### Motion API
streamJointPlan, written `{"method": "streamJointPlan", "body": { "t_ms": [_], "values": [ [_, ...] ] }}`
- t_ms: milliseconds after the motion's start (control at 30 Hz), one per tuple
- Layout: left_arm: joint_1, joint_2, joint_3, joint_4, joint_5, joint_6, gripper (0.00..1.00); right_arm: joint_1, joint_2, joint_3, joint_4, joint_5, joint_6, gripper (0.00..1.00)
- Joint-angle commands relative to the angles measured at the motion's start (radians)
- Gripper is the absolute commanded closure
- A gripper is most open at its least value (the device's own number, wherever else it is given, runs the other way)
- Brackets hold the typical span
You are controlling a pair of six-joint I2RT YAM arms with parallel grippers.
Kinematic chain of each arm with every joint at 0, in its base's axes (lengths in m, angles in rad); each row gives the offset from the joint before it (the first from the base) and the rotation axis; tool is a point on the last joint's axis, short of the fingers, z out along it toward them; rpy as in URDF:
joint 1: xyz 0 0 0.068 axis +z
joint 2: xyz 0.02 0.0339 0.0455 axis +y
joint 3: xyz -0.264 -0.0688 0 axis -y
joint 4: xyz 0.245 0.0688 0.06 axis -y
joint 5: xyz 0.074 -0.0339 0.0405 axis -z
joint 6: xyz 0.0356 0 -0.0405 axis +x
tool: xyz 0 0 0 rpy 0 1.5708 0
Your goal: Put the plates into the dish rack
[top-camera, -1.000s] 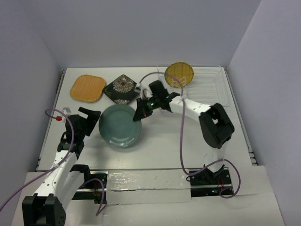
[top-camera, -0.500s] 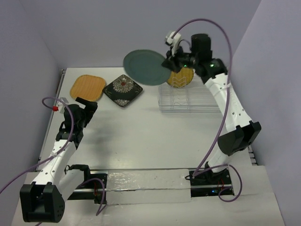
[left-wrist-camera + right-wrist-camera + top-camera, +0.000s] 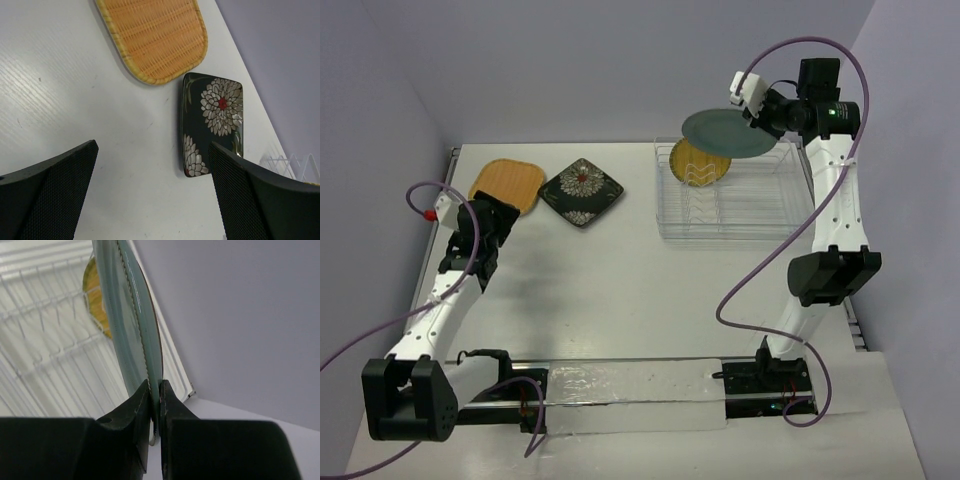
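Observation:
High over the back of the dish rack [image 3: 730,205], my right gripper [image 3: 761,118] is shut on the rim of the round teal-grey plate [image 3: 724,133]. In the right wrist view the teal-grey plate [image 3: 131,325] is edge-on, pinched between the jaws of the right gripper [image 3: 155,390]. The yellow woven plate [image 3: 697,165] stands upright in the rack's back left slots. The orange plate [image 3: 507,186] and the black floral plate [image 3: 582,190] lie flat at the back left. My left gripper [image 3: 498,216] hovers open beside the orange plate, holding nothing.
In the left wrist view the open left gripper [image 3: 152,150] frames bare table, with the orange plate [image 3: 155,35] and black floral plate [image 3: 212,122] ahead and rack wires [image 3: 290,162] at the right. The rack's wires [image 3: 40,340] spread below the teal-grey plate. Grey walls enclose the table.
The right arm lifted the teal-grey plate off the table and carried it right, until it hung over the rack. The left arm drew back toward the orange plate.

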Motion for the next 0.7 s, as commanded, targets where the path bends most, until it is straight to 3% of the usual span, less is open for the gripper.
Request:
{"method": "streamJointPlan", "body": {
  "t_ms": [0,400,667],
  "values": [
    [-0.004,0.051,0.08,-0.032,-0.039,0.02,0.01,-0.002,-0.015,0.034,0.065,-0.07,-0.192,1.0],
    [-0.004,0.16,0.146,-0.033,-0.041,0.044,0.01,0.018,0.129,0.09,0.09,-0.141,-0.216,1.0],
    [-0.004,0.178,0.143,-0.029,-0.048,0.067,0.01,0.041,0.213,0.079,0.142,-0.108,-0.195,1.0]
  ]
}}
